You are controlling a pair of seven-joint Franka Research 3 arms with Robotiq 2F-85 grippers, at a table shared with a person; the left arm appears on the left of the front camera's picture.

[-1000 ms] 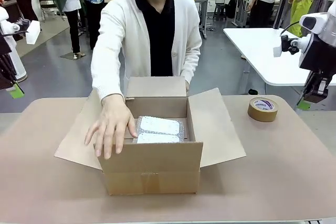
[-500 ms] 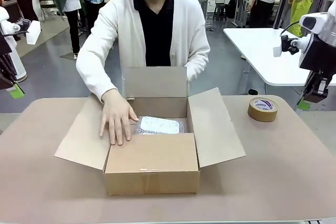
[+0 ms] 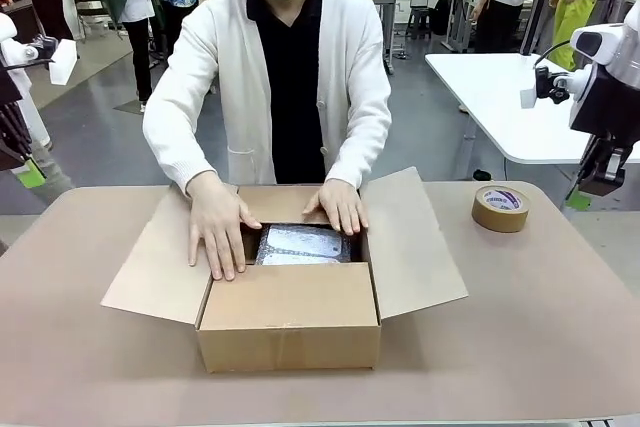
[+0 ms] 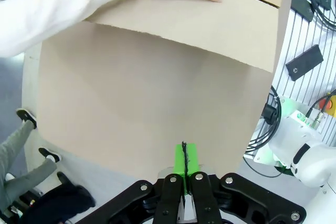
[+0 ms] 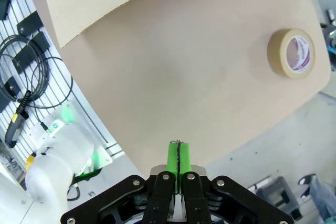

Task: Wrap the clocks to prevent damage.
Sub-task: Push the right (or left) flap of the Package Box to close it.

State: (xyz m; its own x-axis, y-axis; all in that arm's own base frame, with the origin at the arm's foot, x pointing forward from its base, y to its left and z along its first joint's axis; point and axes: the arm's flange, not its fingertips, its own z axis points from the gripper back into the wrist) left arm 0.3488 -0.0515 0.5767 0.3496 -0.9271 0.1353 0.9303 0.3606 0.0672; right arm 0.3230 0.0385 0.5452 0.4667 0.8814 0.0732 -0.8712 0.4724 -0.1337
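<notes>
green-padded left end effector [image 4: 183,157], right end effector [image 5: 179,155] pressed together, hovering near table [image 4: 131,129] edge.

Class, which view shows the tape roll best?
Right wrist view: the tape roll is large, seen from above, printed core clear. Front view shows it smaller, obliquely. Left wrist view faces the table.

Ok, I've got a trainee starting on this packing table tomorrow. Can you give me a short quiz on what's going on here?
1. True or false: both of the person's hands rest on the box.
2. Pick one: the tape roll lies A) in the box, B) on the table, C) in a claw.
3. How do the left claw and right claw stand?

Key: 1 true; 2 B; 3 both shut, holding nothing.
</notes>
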